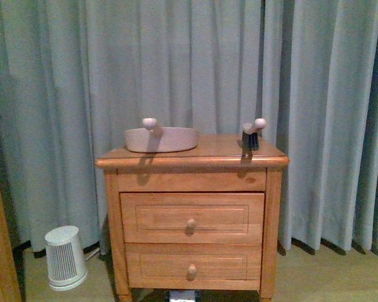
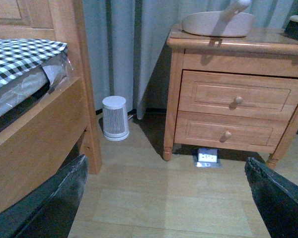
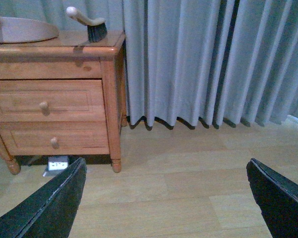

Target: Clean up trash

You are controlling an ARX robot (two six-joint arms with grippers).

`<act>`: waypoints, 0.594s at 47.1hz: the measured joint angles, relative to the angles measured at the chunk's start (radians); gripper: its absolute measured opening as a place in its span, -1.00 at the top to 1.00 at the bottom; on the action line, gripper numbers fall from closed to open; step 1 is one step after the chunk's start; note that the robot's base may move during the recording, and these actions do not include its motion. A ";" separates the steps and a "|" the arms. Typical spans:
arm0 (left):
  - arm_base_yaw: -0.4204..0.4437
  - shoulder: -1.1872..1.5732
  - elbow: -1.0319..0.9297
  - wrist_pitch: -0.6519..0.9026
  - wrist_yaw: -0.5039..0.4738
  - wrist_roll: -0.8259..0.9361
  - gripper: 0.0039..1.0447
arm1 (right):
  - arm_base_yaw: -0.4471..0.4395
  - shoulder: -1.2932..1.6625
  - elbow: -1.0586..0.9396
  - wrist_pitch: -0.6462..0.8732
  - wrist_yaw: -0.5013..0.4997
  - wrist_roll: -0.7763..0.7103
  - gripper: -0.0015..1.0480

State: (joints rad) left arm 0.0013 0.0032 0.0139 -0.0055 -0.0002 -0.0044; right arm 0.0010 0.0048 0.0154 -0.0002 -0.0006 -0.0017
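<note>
Left gripper (image 2: 165, 161): the jaws are released and stand wide apart with nothing between them. Only bare wooden floor (image 2: 154, 208) shows in the gap. Its camera looks toward the lower front of the bench (image 2: 228, 47), with a bed (image 2: 35, 129) to one side.

Right gripper (image 3: 166, 161): the jaws are likewise released, wide apart and empty over the floor. The bench corner and a grey curtain (image 3: 203, 59) lie ahead of it.

Neither arm shows in the front view.

Trash: no crumpled white wad shows in any view, so its place relative to either pair of jaws cannot be told.

Bench top: a beige dustpan (image 1: 164, 139) rests on the left part, handle up. A white-handled brush (image 1: 252, 133) stands on its dark bristles near the right edge, well apart from the dustpan.

Floor: a small white ribbed appliance (image 1: 65, 258) stands left of the bench. A small white-and-blue item (image 2: 207, 156) lies under the bench; its kind cannot be told.
</note>
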 joint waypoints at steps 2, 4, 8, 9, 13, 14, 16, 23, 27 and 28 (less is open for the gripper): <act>0.000 0.000 0.000 0.000 0.000 0.000 -0.86 | 0.000 0.000 0.000 0.000 0.000 0.000 -0.86; 0.000 0.000 0.000 0.000 0.000 0.000 -0.86 | 0.000 0.000 0.000 0.000 0.000 0.000 -0.86; 0.000 0.000 0.000 0.000 0.000 0.000 -0.86 | 0.000 0.000 0.000 0.000 0.000 0.000 -0.86; 0.000 0.000 0.000 0.000 0.000 0.000 -0.86 | 0.000 0.000 0.000 0.000 0.000 0.000 -0.86; 0.000 0.000 0.000 0.000 0.000 0.000 -0.86 | 0.000 0.000 0.000 0.000 0.000 0.000 -0.86; 0.000 0.000 0.000 0.000 0.000 0.000 -0.86 | 0.000 0.000 0.000 0.000 0.000 0.000 -0.86; 0.000 0.000 0.000 0.000 0.000 0.000 -0.86 | 0.000 0.000 0.000 0.000 0.000 0.000 -0.86; 0.000 0.000 0.000 0.000 0.000 0.000 -0.86 | 0.000 0.000 0.000 0.000 0.000 0.000 -0.86; 0.000 0.000 0.000 0.000 0.000 0.000 -0.86 | 0.000 0.000 0.000 0.000 0.000 0.000 -0.86; 0.000 0.000 0.000 0.000 0.000 0.000 -0.86 | 0.000 0.000 0.000 0.000 0.000 0.000 -0.86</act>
State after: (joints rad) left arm 0.0013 0.0032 0.0139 -0.0055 -0.0002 -0.0044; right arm 0.0010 0.0048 0.0154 -0.0002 -0.0006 -0.0013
